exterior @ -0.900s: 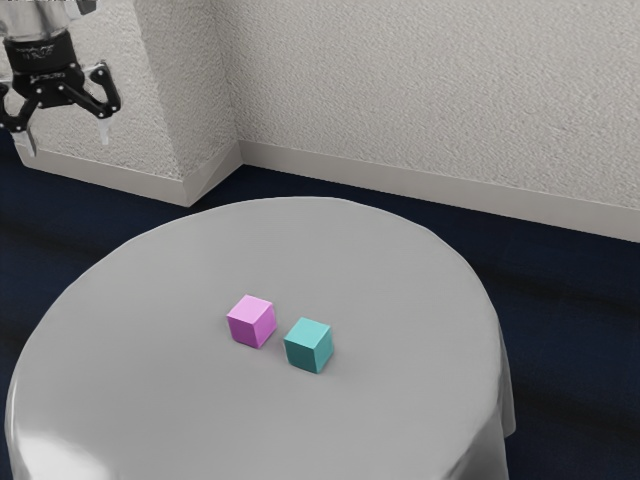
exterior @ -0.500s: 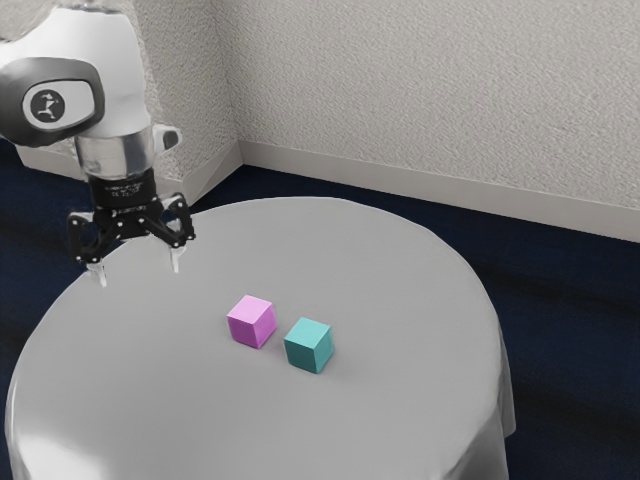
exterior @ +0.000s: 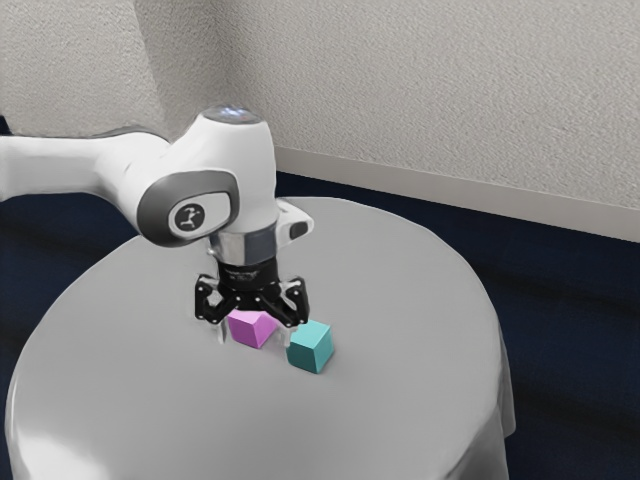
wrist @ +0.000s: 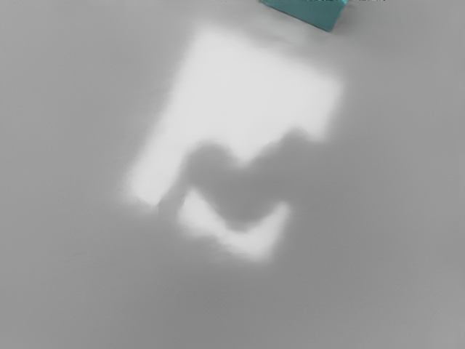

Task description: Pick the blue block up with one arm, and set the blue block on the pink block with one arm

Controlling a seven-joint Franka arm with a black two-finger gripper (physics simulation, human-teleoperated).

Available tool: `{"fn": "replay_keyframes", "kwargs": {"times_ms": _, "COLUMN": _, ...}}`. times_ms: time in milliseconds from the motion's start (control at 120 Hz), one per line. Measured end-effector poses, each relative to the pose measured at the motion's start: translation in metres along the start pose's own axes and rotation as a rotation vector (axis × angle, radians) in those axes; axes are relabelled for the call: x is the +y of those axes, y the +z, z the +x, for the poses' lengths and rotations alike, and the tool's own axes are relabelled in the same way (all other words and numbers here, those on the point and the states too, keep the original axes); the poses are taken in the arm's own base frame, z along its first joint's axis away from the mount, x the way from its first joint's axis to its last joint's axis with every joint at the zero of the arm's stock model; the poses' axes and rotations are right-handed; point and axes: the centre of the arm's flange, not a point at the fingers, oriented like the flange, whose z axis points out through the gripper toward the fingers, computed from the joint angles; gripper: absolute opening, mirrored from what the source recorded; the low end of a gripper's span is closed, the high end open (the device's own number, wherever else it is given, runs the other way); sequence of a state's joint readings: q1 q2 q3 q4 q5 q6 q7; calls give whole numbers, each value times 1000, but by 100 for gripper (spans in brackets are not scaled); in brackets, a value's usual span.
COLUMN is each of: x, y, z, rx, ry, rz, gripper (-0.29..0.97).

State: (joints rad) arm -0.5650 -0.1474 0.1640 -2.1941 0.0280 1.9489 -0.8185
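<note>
The blue block (exterior: 310, 346), teal in shade, rests on the round grey table (exterior: 410, 290) near its middle. Just to the exterior view's left of it sits the pink block (exterior: 249, 327), and the two cubes are nearly touching. My gripper (exterior: 254, 337) hangs low over the pink block, open, with its fingers spread to either side of that cube and partly covering it. In the wrist view a corner of the blue block (wrist: 305, 10) shows beyond the hand, and the gripper's shadow falls on the bare tabletop (wrist: 240, 196).
The table's draped edge (exterior: 495, 400) drops off at the exterior view's right and front. A textured white wall with a baseboard (exterior: 480, 190) stands behind, over dark blue floor (exterior: 570, 320).
My arm has swung from the exterior view's upper left down and rightward over the table, ending low above the pink block. Both blocks stayed where they were.
</note>
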Motion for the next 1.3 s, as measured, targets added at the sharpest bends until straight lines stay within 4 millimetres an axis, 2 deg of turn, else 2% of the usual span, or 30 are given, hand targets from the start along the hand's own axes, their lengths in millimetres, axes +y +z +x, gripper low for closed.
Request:
{"fn": "replay_keyframes", "kwargs": {"times_ms": 100, "x": 14, "y": 18, "z": 4, "rx": 5, "ry": 60, "rz": -5, "gripper": 68}}
{"fn": "replay_keyframes", "kwargs": {"times_ms": 242, "x": 33, "y": 34, "z": 1, "rx": 26, "ry": 162, "rz": -17, "gripper": 68}}
{"fn": "replay_keyframes", "kwargs": {"times_ms": 308, "x": 25, "y": 43, "z": -3, "rx": 34, "ry": 188, "rz": -27, "gripper": 68}}
{"fn": "replay_keyframes", "kwargs": {"times_ms": 383, "x": 17, "y": 46, "z": 2, "rx": 50, "ry": 202, "rz": -38, "gripper": 68}}
{"fn": "replay_keyframes", "kwargs": {"times_ms": 517, "x": 21, "y": 53, "z": 7, "rx": 70, "ry": 248, "rz": -46, "gripper": 68}}
{"fn": "replay_keyframes", "kwargs": {"times_ms": 667, "x": 37, "y": 73, "z": 35, "rx": 69, "ry": 275, "rz": -35, "gripper": 68}}
{"fn": "replay_keyframes", "kwargs": {"times_ms": 833, "x": 28, "y": 79, "z": 62, "rx": 85, "ry": 321, "rz": -23, "gripper": 68}}
{"fn": "replay_keyframes", "kwargs": {"times_ms": 983, "x": 21, "y": 91, "z": 78, "rx": 85, "ry": 361, "rz": -18, "gripper": 68}}
{"fn": "replay_keyframes", "kwargs": {"times_ms": 1100, "x": 23, "y": 110, "z": 95, "rx": 77, "ry": 389, "rz": -9, "gripper": 68}}
{"fn": "replay_keyframes", "kwargs": {"times_ms": 1183, "x": 33, "y": 113, "z": 109, "rx": 92, "ry": 418, "rz": -14, "gripper": 68}}
{"fn": "replay_keyframes", "kwargs": {"times_ms": 1300, "x": 28, "y": 116, "z": 119, "rx": 99, "ry": 425, "rz": -36, "gripper": 68}}
